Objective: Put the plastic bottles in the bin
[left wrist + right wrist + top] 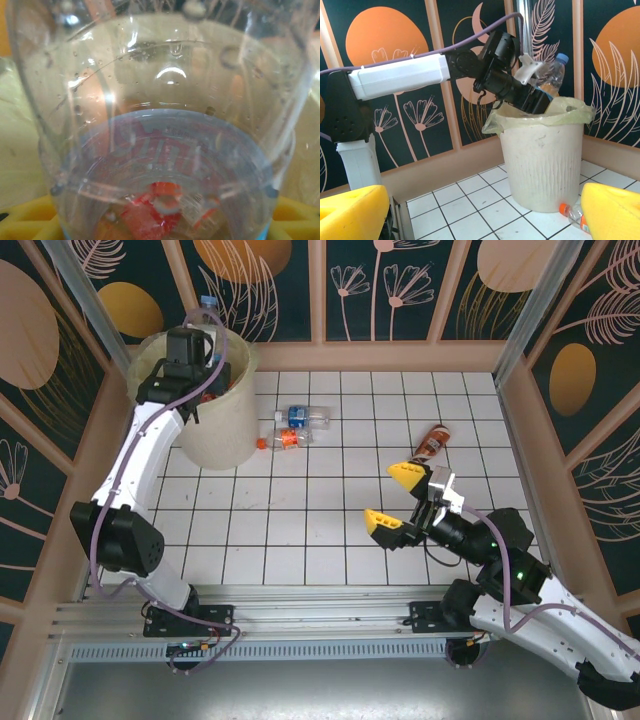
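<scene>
My left gripper (204, 342) hangs over the mouth of the cream-white bin (222, 415), opening to release a clear bottle (209, 308) with a blue cap. In the left wrist view that bottle (160, 100) presses close to the lens, its blue label low down, and red labels lie beneath it inside the bin. On the tiles right of the bin lie a blue-labelled bottle (305, 417) and an orange-capped, red-labelled one (284, 440). A brown-orange bottle (432, 441) rests further right. My right gripper (395, 496) is open and empty, facing the bin (542, 160).
Patterned wall panels with metal posts (530, 310) enclose the white tiled floor (330, 530). The left arm (400, 75) reaches across the right wrist view to the bin's rim. An orange-capped bottle (574, 214) lies at the bin's foot.
</scene>
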Robot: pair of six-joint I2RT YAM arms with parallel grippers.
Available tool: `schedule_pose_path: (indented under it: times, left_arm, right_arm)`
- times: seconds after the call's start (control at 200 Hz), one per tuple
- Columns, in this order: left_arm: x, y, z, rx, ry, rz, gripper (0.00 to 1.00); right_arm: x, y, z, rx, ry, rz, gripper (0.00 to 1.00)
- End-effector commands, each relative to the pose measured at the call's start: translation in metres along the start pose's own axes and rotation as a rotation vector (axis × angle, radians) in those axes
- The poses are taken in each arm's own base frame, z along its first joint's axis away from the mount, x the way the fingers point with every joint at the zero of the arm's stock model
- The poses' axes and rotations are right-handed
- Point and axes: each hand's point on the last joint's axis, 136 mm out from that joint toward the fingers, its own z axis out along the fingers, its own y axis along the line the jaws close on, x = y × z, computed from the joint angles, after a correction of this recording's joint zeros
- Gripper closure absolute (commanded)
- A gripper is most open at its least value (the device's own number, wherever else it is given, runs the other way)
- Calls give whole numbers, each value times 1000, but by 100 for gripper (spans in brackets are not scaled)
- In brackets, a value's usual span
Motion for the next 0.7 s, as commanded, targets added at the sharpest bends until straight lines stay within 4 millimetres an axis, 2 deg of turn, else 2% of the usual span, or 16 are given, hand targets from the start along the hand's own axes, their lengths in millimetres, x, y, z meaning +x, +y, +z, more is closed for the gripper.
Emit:
schedule_pose_path:
  times: [0.0, 0.15, 0.315, 0.56, 0.696]
  left_arm:
    - [7, -8, 0, 64, 31, 30, 35]
    - [19, -4, 8, 40, 69, 44, 31]
    - [18, 2, 5, 12, 61, 26, 17]
    - [-2, 4, -20, 30, -18, -14, 12]
    - [-15, -3, -44, 96, -103, -58, 12]
  right_arm:
    - [-17, 1, -2, 0, -52, -2, 1]
    - [-14, 1, -1, 1, -46, 4, 1]
    - [-12, 0, 0, 1, -41, 11, 1]
    - [-8, -1, 4, 5, -23, 18, 1]
    - [-5, -3, 7, 8, -14, 33, 1]
